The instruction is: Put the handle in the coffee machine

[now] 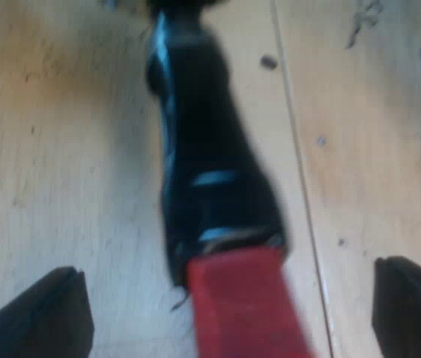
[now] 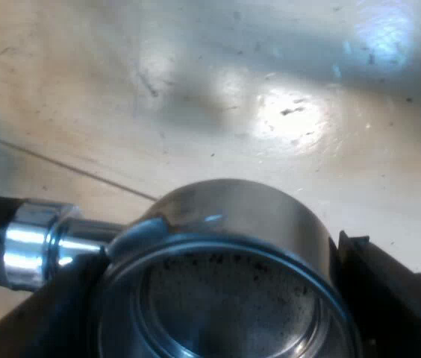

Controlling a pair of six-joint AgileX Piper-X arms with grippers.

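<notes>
The right claw [image 2: 218,306] grips the holder [image 2: 225,216] by its metal basket over the bench [image 1: 46,149], the left claw [image 1: 229,309] wide open astride the dark handle [image 1: 195,149]; likely risk: the round basket twisting loose if left closes off-centre.

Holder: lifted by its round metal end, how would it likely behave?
Probably rigid and heavy: the holder looks solid metal. Its smooth round side may slip or twist in the right tool. The long handle likely pulls that end down.

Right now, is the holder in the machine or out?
Out: the holder is over the wooden table, gripped by the right hand.
</notes>
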